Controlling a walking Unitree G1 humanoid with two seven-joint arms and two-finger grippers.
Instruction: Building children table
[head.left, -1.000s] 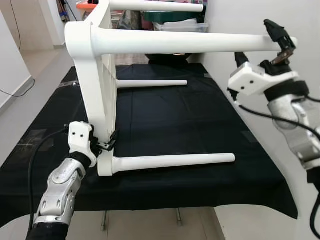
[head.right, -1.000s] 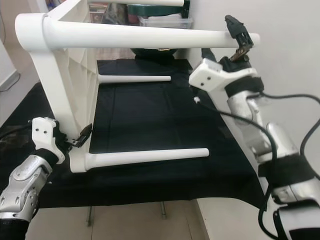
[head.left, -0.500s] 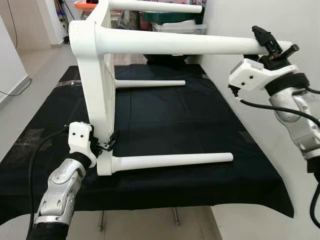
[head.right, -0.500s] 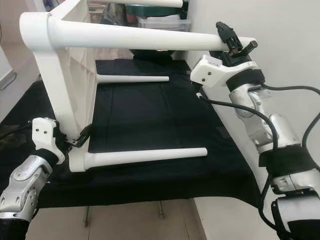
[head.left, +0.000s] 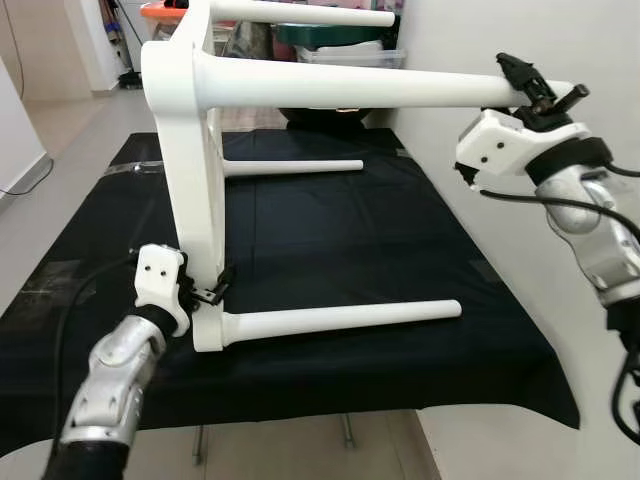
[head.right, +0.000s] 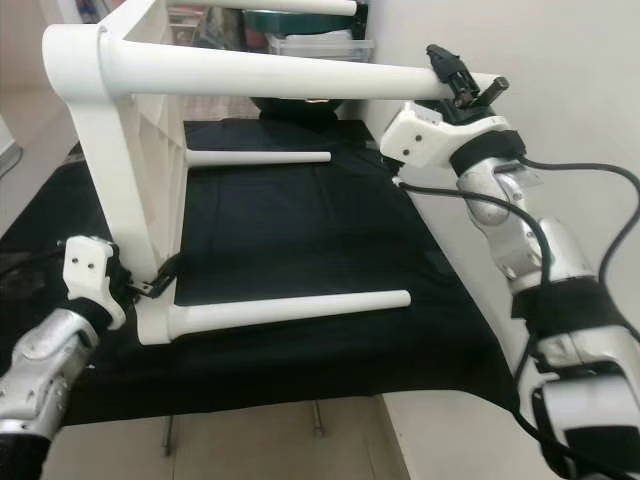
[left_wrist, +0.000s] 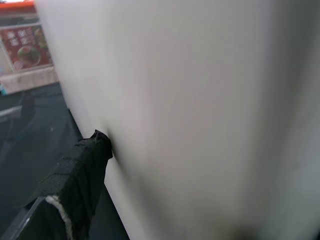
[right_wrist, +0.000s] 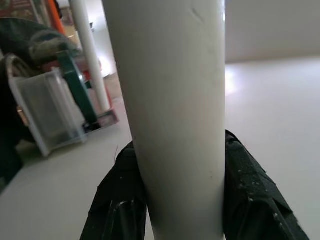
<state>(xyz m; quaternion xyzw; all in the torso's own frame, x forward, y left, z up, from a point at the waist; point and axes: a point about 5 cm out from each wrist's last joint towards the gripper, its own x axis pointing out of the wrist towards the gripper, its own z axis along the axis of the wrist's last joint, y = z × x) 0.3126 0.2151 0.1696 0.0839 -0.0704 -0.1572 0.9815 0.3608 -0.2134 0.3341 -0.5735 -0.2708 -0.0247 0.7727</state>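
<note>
While both arms grip, table (head.left: 195, 170) stands on cloth (head.left: 340, 240), wall (head.left: 480, 40) beside.

Setting: a bench (head.left: 330, 390) draped in black cloth (head.left: 330, 250), on thin metal legs (head.left: 346, 428). A plain white wall (head.left: 470, 40) runs along its right edge; the pale tiled floor (head.left: 70, 150) lies to its left. Behind the far end, a clear plastic storage bin (head.left: 350, 55) carries a dark green lid (head.left: 325, 33). Lighting is even and bright.
</note>
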